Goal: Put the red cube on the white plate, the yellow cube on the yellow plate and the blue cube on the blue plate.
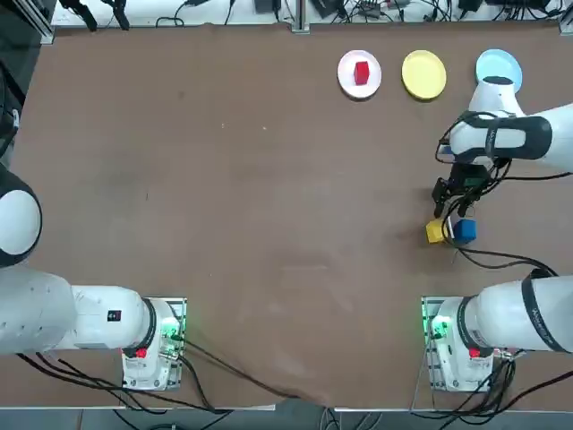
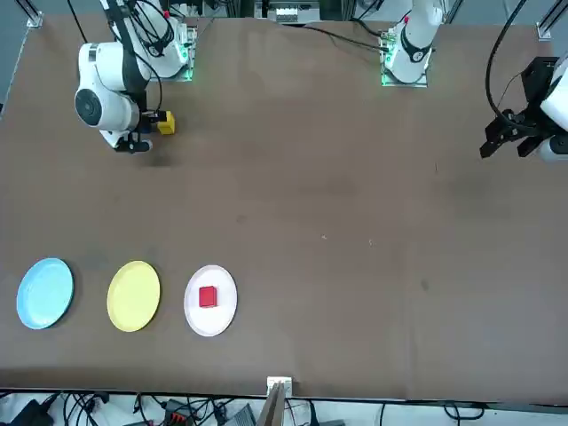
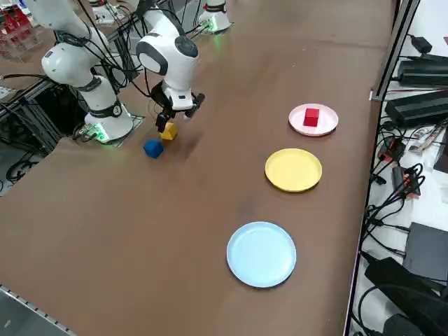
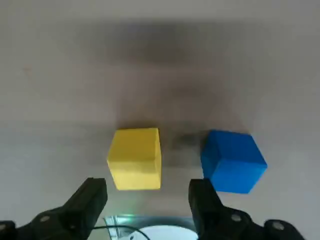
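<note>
The red cube lies on the white plate at the table's far side. To its right are the bare yellow plate and the blue plate, partly covered by the arm. The yellow cube and the blue cube sit side by side on the table, close together. My right gripper hovers open just above and beyond them, holding nothing. In the wrist view the yellow cube is ahead between the fingers, with the blue cube beside it near the other finger.
Both arm bases stand at the near table edge with cables trailing beside them. The brown tabletop stretches wide to the left. Cables and equipment line the far edge.
</note>
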